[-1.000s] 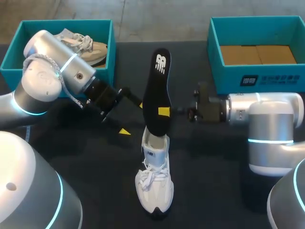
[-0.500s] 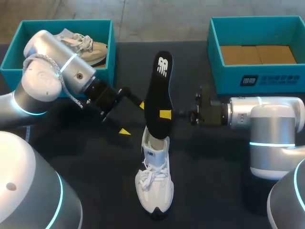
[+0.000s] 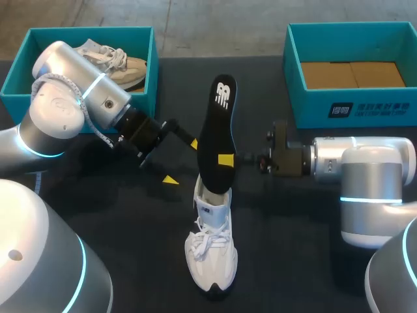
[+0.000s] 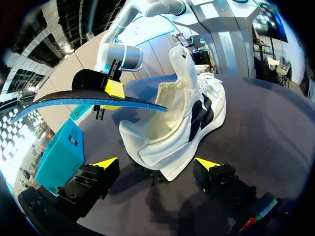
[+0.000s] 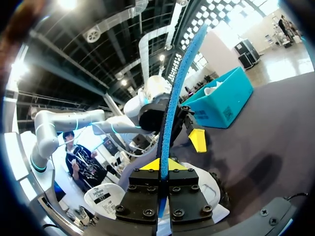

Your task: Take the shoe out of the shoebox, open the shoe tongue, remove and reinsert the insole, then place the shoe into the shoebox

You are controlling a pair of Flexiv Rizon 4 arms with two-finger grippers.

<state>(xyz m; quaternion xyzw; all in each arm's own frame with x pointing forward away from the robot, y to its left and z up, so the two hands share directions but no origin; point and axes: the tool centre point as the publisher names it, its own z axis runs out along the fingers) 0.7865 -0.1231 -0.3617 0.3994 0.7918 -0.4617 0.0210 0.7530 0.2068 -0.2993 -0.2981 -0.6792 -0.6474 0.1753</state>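
Where the insole (image 3: 218, 134) was pinched: edge-on in the right gripper (image 3: 227, 158), lower end in the shoe (image 3: 212, 251), likely for steering.
Shoe: central, toward the table's (image 3: 293, 261) near edge.
Left gripper (image 3: 182, 161): spread wide, empty.

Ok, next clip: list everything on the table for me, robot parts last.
White shoe: one, white, mid-table, near side.
Insole: one, black with blue underside, standing up from the white shoe's opening.
Left shoebox: one, teal, far left corner.
Right shoebox: one, teal, far right corner.
Beige shoe: one, inside the left shoebox.
Cardboard: brown, lining the right shoebox.
Table: one, black.
Left arm: silver, jaws open beside the insole.
Right arm: silver, jaws shut on the insole.
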